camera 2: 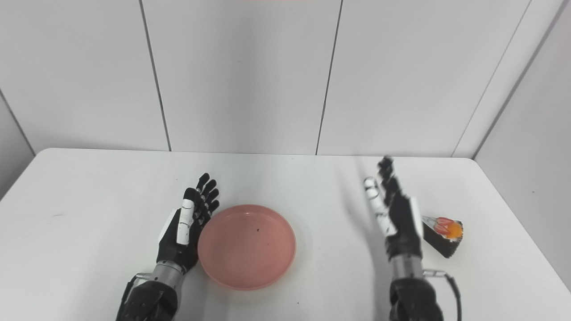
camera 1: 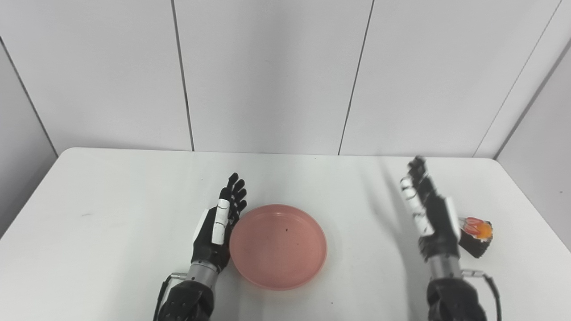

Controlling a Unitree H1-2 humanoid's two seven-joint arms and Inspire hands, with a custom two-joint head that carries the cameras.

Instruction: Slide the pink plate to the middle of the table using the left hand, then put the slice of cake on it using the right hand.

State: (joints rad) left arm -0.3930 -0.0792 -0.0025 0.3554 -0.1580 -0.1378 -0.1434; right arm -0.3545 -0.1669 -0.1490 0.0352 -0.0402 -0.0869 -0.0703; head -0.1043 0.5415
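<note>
The pink plate [camera 1: 278,246] lies near the middle of the white table [camera 1: 111,214], a little toward the front. My left hand [camera 1: 219,223] stands edge-on against the plate's left rim, open, fingers straight and pointing away. The cake slice [camera 1: 476,234], dark with red and orange fruit on top, lies on the table at the right. My right hand [camera 1: 429,211] is raised just left of the cake, open with fingers extended, slightly blurred. It partly hides the cake's left end.
White wall panels [camera 1: 267,76] rise behind the table's far edge. The table's right edge runs close to the cake. Bare tabletop stretches between the plate and the right hand and across the far left.
</note>
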